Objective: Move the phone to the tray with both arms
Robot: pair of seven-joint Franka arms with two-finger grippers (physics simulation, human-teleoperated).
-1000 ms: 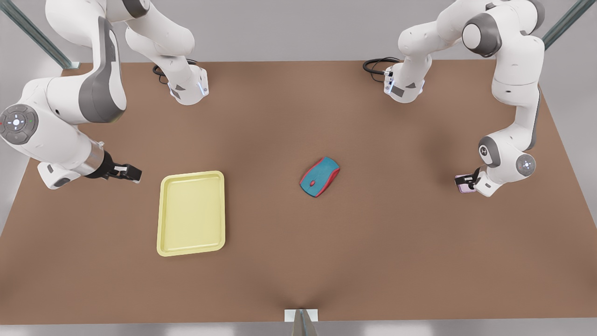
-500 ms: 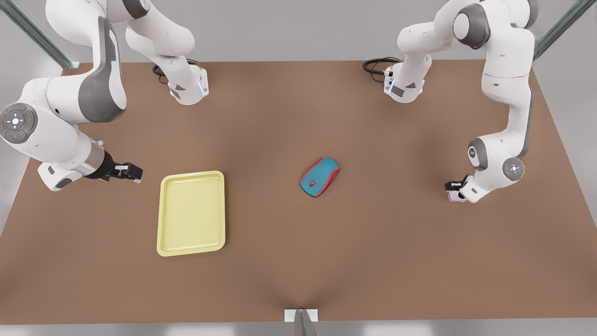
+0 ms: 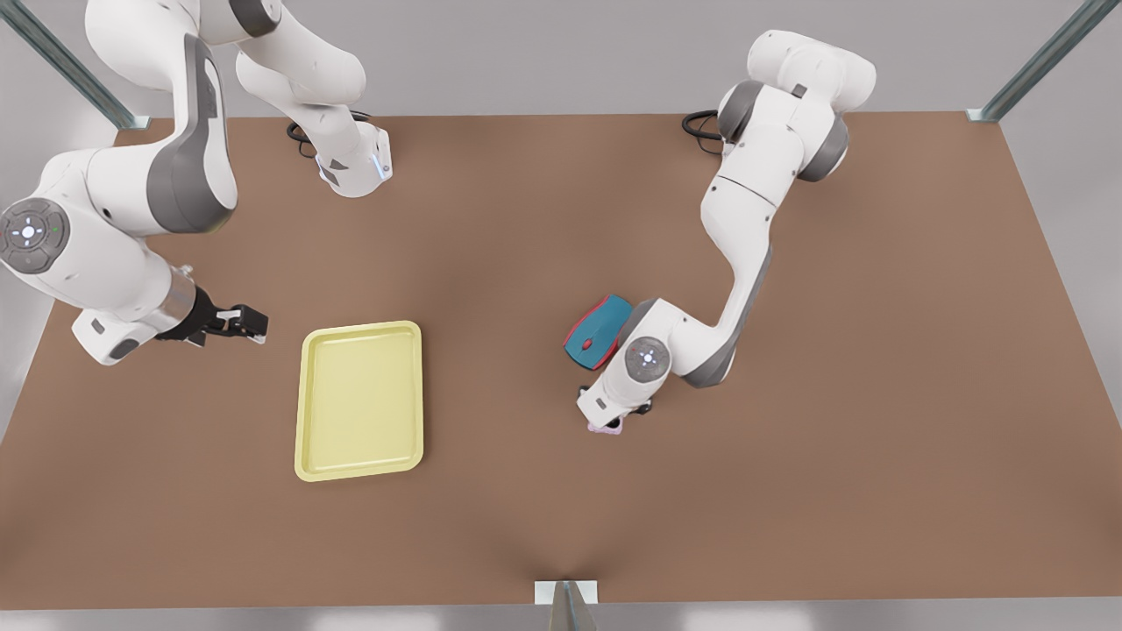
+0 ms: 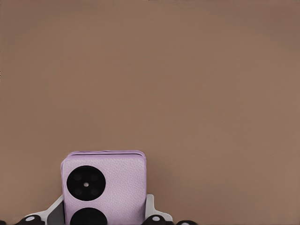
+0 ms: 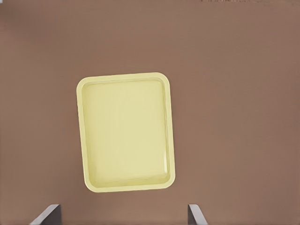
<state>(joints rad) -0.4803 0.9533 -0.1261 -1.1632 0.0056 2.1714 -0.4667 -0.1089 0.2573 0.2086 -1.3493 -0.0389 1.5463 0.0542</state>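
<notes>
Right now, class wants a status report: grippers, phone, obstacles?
Left gripper shut on phone, beside mouse. Right gripper open, waiting by tray. Path to tray clear.

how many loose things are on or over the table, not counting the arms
3. The tray lies flat toward the front view's left. The mouse sits near the middle, partly behind an arm. The phone is held in the left gripper, just in front of the mouse.

A plain brown tabletop spans the scene under soft, even light. Behind its far edge rises a pale grey wall, with slanted metal frame struts at both far corners.
</notes>
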